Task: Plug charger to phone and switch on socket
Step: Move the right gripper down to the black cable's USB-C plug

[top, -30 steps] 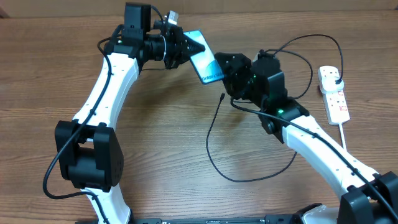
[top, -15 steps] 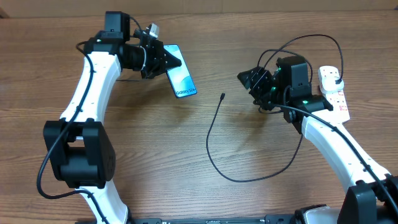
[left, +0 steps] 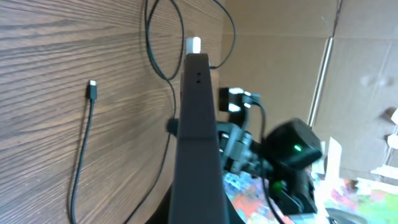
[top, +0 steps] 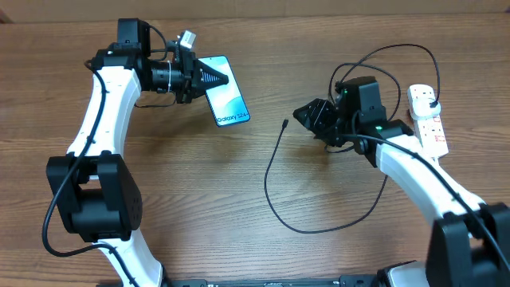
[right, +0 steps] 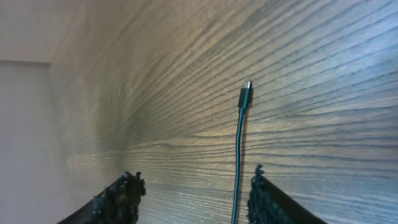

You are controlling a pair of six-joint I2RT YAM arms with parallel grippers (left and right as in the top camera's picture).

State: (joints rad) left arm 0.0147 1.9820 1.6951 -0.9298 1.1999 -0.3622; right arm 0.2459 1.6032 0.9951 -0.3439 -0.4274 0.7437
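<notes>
My left gripper (top: pixel 209 78) is shut on the phone (top: pixel 224 102), a slim blue-teal lit smartphone held at the upper left of the table. In the left wrist view the phone (left: pixel 198 137) shows edge-on. The charger cable (top: pixel 271 179) lies loose on the table; its connector tip (top: pixel 285 123) points up between the arms, and also shows in the left wrist view (left: pixel 92 87) and the right wrist view (right: pixel 246 87). My right gripper (top: pixel 309 116) is open and empty, just right of the tip. The socket (top: pixel 427 119) lies at the far right with the white plug (top: pixel 430 100) in it.
The cable loops behind my right arm toward the socket. The socket's thick white cord (top: pixel 438 171) runs down the right side. Cardboard boxes (left: pixel 360 74) stand beyond the table.
My left arm has swung the phone leftward, away from the middle. My right gripper has pulled back from the phone to the right, then come to point at the cable tip.
</notes>
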